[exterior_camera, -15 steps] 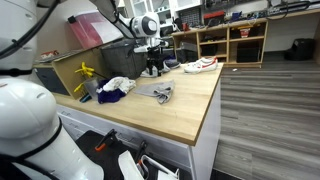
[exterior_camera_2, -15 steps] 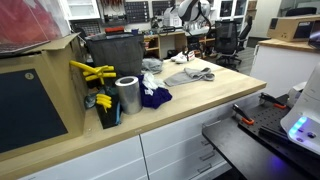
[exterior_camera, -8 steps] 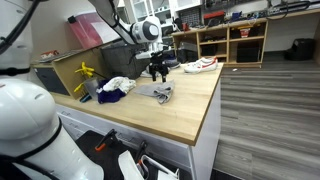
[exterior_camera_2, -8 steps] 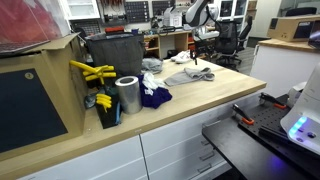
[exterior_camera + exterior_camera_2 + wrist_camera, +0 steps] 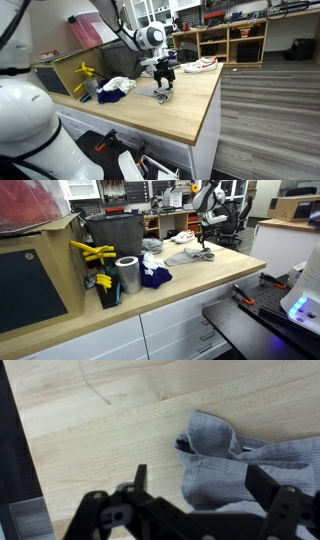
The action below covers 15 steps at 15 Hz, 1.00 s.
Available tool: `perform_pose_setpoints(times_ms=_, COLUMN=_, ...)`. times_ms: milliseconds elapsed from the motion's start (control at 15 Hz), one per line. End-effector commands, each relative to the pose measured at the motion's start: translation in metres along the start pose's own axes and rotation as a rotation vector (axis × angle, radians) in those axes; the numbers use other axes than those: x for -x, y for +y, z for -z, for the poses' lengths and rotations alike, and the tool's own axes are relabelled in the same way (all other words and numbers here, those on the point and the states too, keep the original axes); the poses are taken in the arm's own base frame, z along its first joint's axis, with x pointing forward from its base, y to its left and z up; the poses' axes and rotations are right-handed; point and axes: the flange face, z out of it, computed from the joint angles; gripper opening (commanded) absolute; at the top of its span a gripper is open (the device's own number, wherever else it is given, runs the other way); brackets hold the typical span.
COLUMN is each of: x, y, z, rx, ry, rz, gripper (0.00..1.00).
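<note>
Hovering low over the wooden tabletop (image 5: 192, 108), the pincer (image 5: 165, 84) points straight down at a crumpled grey cloth (image 5: 159, 94) that lies flat on the wood. In the wrist view the pincer (image 5: 200, 485) stands wide open with nothing in its hold. One finger (image 5: 140, 476) is over bare tabletop (image 5: 100, 430) just beside the cloth's edge, and the opposite one is above the fabric. A folded, bunched part of the grey cloth (image 5: 225, 460) shows in the gap between them. Whether the fingertips touch the cloth cannot be told from any view.

In an exterior view the pincer (image 5: 203, 243) hangs right above the grey cloth (image 5: 188, 256), which sits near the middle of the tabletop (image 5: 215, 275). A white shoe (image 5: 200, 65) rests farther along the tabletop, well apart from the cloth. A dark blue cloth (image 5: 154, 277) lies on the cloth's opposite side, next to a metal can (image 5: 127, 276). Yellow tools (image 5: 90, 252) sit beyond the can.
</note>
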Motion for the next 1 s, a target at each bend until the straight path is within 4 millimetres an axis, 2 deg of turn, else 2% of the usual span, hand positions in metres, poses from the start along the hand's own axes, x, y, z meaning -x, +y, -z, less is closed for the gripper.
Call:
perform_pose_setpoints(times_ms=0, x=0.008, y=0.008, z=-0.004, rx=0.007, ry=0.027, rz=0.018, gripper=1.00)
perform_pose_setpoints(times_ms=400, x=0.005, y=0.010, z=-0.009, rx=0.005, ry=0.056, rz=0.012, gripper=1.00)
perform_pose_setpoints(times_ms=467, x=0.004, y=0.010, z=-0.011, rx=0.005, ry=0.061, rz=0.006, gripper=0.75)
perform_pose_setpoints(times_ms=600, x=0.004, y=0.010, z=-0.013, rx=0.002, ry=0.069, rz=0.006, gripper=0.66)
perform_pose_setpoints(times_ms=933, x=0.005, y=0.008, z=-0.012, rx=-0.011, ry=0.097, rz=0.011, gripper=0.27)
